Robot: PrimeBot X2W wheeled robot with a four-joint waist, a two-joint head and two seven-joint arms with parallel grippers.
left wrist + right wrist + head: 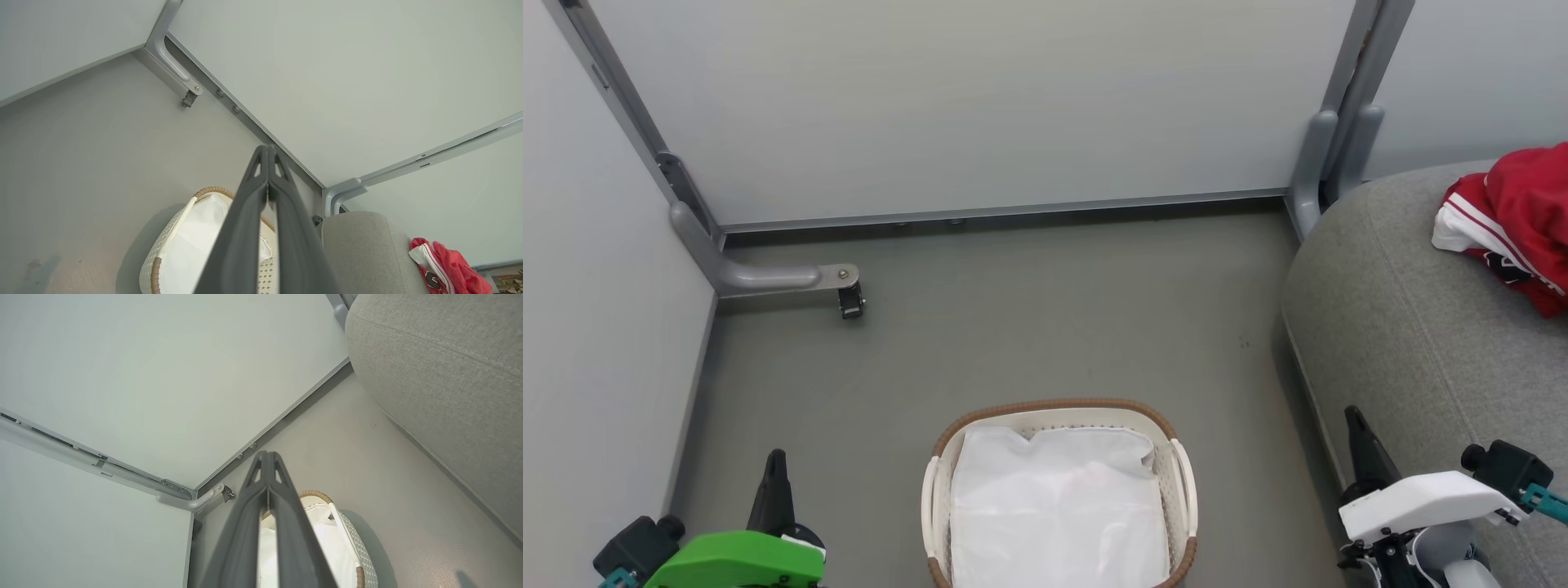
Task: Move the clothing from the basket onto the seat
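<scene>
The red clothing (1515, 224) with white trim lies bunched on the grey seat (1405, 327) at the right. The left wrist view catches the clothing (445, 267) on the seat (367, 249) too. The white basket (1058, 416) with a brown rim stands on the floor at bottom centre, with a white cloth liner (1058, 510) in it. My left gripper (777, 457) is shut and holds nothing, low at the left of the basket. My right gripper (1354, 415) is shut on nothing, at the right between basket and seat. Both wrist views show the fingers pressed together above the basket (163, 261) (355, 555).
Pale partition walls (980, 106) close the space at the back and left. A grey metal foot with a caster (849, 300) juts onto the floor at the left. Another grey post (1327, 155) stands in the back right corner by the seat.
</scene>
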